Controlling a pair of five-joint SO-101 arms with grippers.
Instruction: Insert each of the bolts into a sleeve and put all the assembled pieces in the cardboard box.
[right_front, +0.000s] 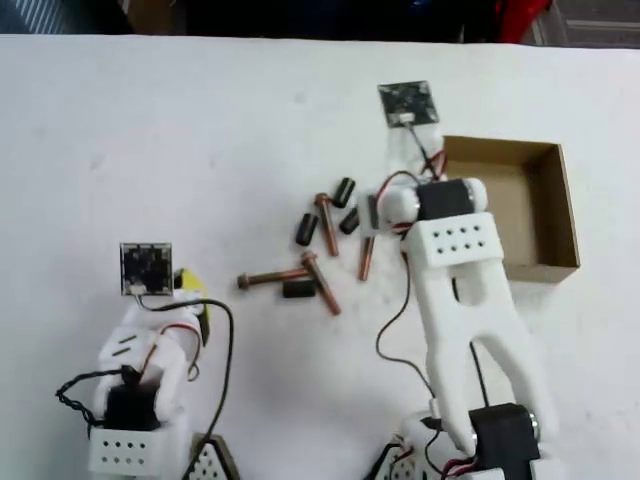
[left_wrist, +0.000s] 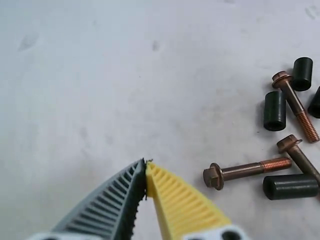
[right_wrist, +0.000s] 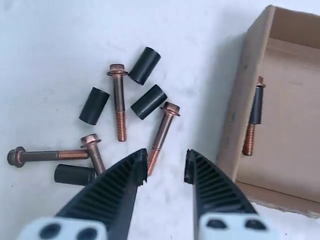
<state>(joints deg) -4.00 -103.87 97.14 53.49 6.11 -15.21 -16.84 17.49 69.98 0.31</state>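
- On the white counter (right_front: 150, 120) I see loose bolts (right_wrist: 119, 102) and sleeves (right_wrist: 94, 105) beside the cardboard box (right_front: 566, 205), one assembled piece (right_wrist: 253, 117) inside.
- My right tool (right_wrist: 165, 165) gapes partway, empty, above them; left tool (left_wrist: 145, 170) pinched closed, empty.

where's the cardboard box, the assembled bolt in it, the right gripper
cardboard box (right_wrist: 237, 115), right wrist view, outer side wall
assembled bolt (right_wrist: 256, 106), right wrist view, black sleeve
right gripper (right_wrist: 165, 167), right wrist view, between fingertips

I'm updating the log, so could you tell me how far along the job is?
Done: one sleeved bolt lies in the box. In hand: nothing; the right claw hangs open, the left claw shut. Left: four bolts and four sleeves on the table.
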